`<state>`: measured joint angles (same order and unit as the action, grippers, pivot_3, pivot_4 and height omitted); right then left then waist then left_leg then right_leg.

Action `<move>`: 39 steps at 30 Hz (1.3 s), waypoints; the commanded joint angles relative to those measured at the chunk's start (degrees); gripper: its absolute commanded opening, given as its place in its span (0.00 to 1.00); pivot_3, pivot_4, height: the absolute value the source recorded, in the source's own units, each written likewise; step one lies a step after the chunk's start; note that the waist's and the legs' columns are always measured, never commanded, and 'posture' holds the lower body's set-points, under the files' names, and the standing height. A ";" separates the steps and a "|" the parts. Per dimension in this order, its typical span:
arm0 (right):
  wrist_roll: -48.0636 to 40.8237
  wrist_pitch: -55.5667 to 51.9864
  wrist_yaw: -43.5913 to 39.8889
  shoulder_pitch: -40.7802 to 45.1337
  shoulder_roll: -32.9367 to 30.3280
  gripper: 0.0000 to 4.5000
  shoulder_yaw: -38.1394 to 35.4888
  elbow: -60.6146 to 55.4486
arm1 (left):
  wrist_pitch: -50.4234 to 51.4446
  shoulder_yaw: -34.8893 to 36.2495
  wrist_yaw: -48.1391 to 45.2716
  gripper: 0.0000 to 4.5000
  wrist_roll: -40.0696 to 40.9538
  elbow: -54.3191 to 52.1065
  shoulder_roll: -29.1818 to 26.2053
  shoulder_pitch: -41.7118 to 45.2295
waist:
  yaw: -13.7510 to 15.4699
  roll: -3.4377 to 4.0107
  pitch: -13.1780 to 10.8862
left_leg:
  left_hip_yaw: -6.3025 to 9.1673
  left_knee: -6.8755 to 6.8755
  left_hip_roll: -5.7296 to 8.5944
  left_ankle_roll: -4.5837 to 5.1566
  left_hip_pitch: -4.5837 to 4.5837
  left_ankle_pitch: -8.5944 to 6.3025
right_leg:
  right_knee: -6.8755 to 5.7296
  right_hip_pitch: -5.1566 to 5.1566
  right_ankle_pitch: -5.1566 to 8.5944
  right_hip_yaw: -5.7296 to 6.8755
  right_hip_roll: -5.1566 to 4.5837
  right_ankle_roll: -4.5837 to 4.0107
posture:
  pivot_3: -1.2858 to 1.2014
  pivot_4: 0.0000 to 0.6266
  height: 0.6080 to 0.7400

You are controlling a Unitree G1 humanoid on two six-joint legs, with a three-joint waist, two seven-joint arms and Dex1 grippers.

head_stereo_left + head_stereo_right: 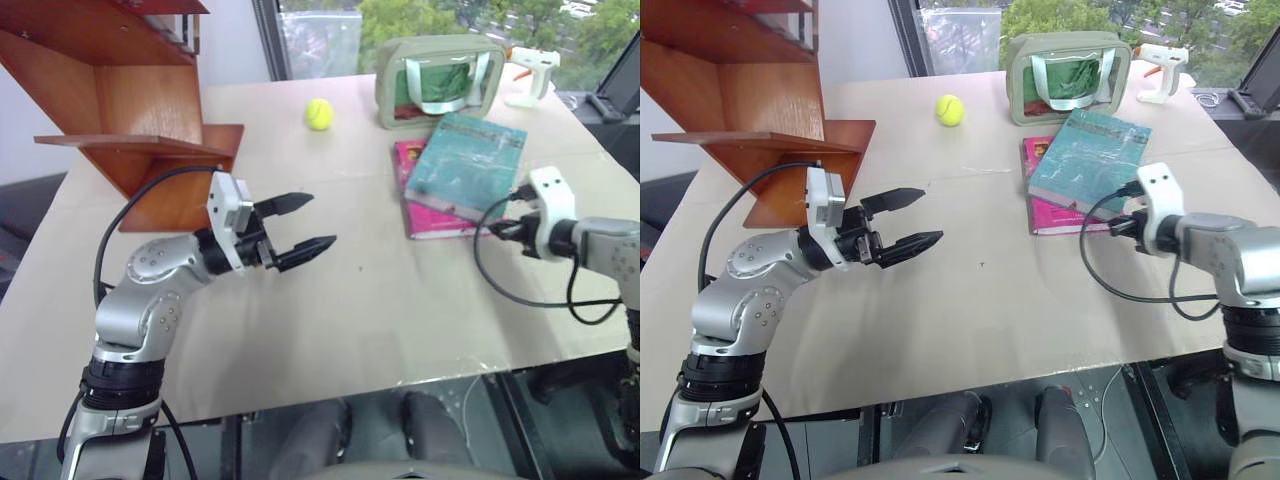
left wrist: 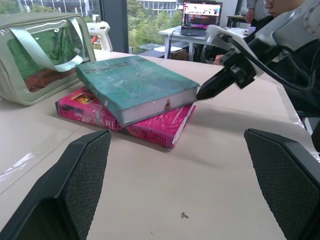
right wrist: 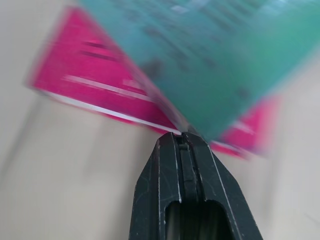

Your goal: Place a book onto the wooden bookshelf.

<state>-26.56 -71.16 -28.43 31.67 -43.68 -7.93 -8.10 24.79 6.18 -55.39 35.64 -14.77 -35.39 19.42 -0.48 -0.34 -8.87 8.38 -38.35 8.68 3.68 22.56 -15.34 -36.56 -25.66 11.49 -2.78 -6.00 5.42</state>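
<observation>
two books on the table (image 1: 330, 330): one teal book (image 1: 467, 153) stacked on one pink book (image 1: 432, 217) (plus one tennis ball (image 1: 318, 113)). left gripper (image 1: 306, 222) gapes empty, right gripper (image 2: 204, 93) pinched closed at the teal corner, grasping nothing.

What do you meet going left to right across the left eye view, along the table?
Wooden bookshelf → left gripper, open → tennis ball → teal book lying on a pink book → right gripper, shut, at the teal book's near corner.

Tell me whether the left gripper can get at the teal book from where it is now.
Probably yes. The left gripper is open over bare table, with nothing between it and the book. But the book lies on a pink book, and the shut right gripper sits at its near corner.
</observation>
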 commanded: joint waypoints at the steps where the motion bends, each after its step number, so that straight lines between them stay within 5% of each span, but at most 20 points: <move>1: -5.39 -1.75 -2.99 0.50 0.31 0.01 -3.62 -7.62 | -1.38 0.27 -0.72 1.00 -0.02 0.44 0.17 0.97 | -0.29 0.00 0.00 | -0.01 0.00 -0.01 0.00 -0.01 0.00 | -0.01 0.00 0.00 -0.01 0.01 0.00 | 0.52 0.24 1.00; 8: -1.79 1.62 5.42 11.69 13.12 0.01 3.24 -4.03 | -2.28 -0.09 -1.46 1.00 -0.76 2.05 0.64 2.10 | -0.59 0.00 -0.01 | -0.16 -0.01 -0.20 -0.02 -0.13 0.00 | -0.17 -0.01 -0.05 -0.17 0.02 -0.05 | 0.52 0.24 1.00; 12: 7.09 12.80 13.70 21.59 21.72 0.01 6.51 14.99 | -2.64 0.05 -1.09 1.00 -0.99 1.87 0.71 2.02 | -0.32 -0.02 -0.01 | -0.14 -0.04 -0.12 -0.03 -0.14 0.01 | -0.19 0.01 -0.09 -0.10 0.10 -0.11 | 0.52 0.24 1.00; 17: 11.38 25.31 14.30 32.66 28.67 0.01 6.79 36.19 | -2.26 1.00 0.15 1.00 -0.79 -0.02 0.49 0.62 | -0.71 -0.01 -0.02 | -0.09 -0.03 -0.10 -0.04 -0.07 0.03 | -0.11 -0.06 -0.08 -0.05 0.13 -0.14 | 0.52 0.24 1.00; 26: 19.60 38.54 10.75 43.81 32.68 0.01 10.04 65.11 | -1.54 1.79 2.99 1.00 -0.52 -2.94 0.49 -1.54 | -2.13 0.01 -0.02 | -0.01 0.07 -0.13 -0.05 -0.07 0.03 | 0.03 -0.05 -0.08 0.16 0.13 -0.15 | 0.52 0.24 1.00; 34: 25.05 35.16 5.23 41.55 32.55 0.01 14.86 63.35 | -1.92 1.50 3.91 1.00 -0.73 -3.02 0.57 -1.83 | -2.62 0.06 -0.03 | -0.02 0.04 -0.15 -0.11 -0.14 0.06 | -0.15 -0.06 -0.08 0.13 0.16 -0.15 | 0.52 0.24 1.00; 39: 25.21 22.26 1.67 33.32 28.35 0.01 16.99 43.85 | -2.09 1.00 3.93 1.00 -0.71 -2.90 0.78 -1.44 | -2.26 0.06 -0.01 | 0.01 0.02 -0.14 -0.13 -0.13 0.07 | -0.17 -0.05 -0.08 0.15 0.14 -0.15 | 0.52 0.24 1.00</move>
<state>-1.66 -43.81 -25.45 67.15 -13.89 8.28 40.99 23.40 6.21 -51.41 34.33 -15.49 -34.42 17.70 -2.75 -0.28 -8.88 8.39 -38.34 8.54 3.56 22.43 -15.27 -36.73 -25.71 11.41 -2.63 -5.85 5.27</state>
